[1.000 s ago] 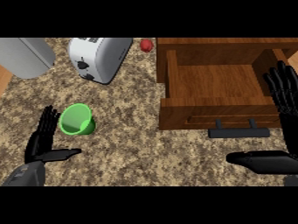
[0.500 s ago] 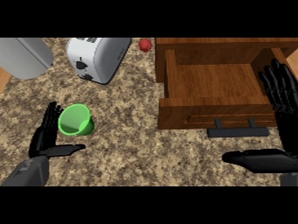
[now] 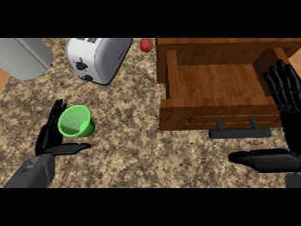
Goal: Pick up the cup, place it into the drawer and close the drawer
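A: Left hand (image 3: 51, 134) is hovering open, holding nothing, touching the green cup's (image 3: 76, 120) 9 o'clock side on the desk (image 3: 146, 154).
B: Suggest curling fingers round the cup wall, thumb opposing, before lifting. Drawer (image 3: 211, 84) is sitting open at 2 o'clock; right hand (image 3: 295, 114) is resting open, empty.
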### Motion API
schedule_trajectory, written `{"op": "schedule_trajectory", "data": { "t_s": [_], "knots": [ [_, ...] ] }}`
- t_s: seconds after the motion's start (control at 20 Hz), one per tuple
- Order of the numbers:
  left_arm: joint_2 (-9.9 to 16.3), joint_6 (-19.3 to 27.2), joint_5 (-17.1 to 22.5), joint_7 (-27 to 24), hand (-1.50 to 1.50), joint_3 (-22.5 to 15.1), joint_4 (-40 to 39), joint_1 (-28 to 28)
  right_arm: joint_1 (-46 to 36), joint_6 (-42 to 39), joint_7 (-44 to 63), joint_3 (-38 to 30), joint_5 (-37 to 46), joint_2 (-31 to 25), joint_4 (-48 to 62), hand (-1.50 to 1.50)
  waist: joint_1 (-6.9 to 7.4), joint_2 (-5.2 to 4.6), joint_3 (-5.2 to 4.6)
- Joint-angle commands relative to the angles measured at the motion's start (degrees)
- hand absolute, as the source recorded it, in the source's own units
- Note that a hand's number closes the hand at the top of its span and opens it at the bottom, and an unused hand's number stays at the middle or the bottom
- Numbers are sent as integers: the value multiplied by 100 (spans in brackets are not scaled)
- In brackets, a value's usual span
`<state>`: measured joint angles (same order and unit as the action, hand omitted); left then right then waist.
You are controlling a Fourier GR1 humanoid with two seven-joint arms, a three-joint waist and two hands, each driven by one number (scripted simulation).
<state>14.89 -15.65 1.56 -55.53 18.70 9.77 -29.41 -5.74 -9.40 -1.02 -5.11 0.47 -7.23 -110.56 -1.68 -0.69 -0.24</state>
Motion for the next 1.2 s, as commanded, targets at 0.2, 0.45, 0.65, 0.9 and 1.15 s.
{"op": "schedule_trajectory", "data": {
  "t_s": [0.2, 0.45, 0.65, 0.9, 1.15],
  "knots": [
    [-98, -1133, 164, -400, -150, 73, 110, -99, 256, -14, -236, 108, 80, 120, 66, -150, -4, -2, 1],
    [-311, -1427, 76, -513, 150, -74, 179, 2, -54, -97, 139, 17, -139, -9, 2, -150, -36, -18, -8],
    [-369, -1866, 194, -328, 150, -56, 282, -88, -102, -103, -174, -182, -153, -73, 265, -150, 2, -11, -1],
    [-390, -1707, 433, -461, 150, 134, 439, 12, -59, 3, 234, -12, -22, -22, -47, -150, 36, 22, 3],
    [-299, -1070, 772, -738, 150, 519, 646, 200, 126, -255, 49, -209, -247, -207, -40, -150, 59, 29, 7]
  ]
}}
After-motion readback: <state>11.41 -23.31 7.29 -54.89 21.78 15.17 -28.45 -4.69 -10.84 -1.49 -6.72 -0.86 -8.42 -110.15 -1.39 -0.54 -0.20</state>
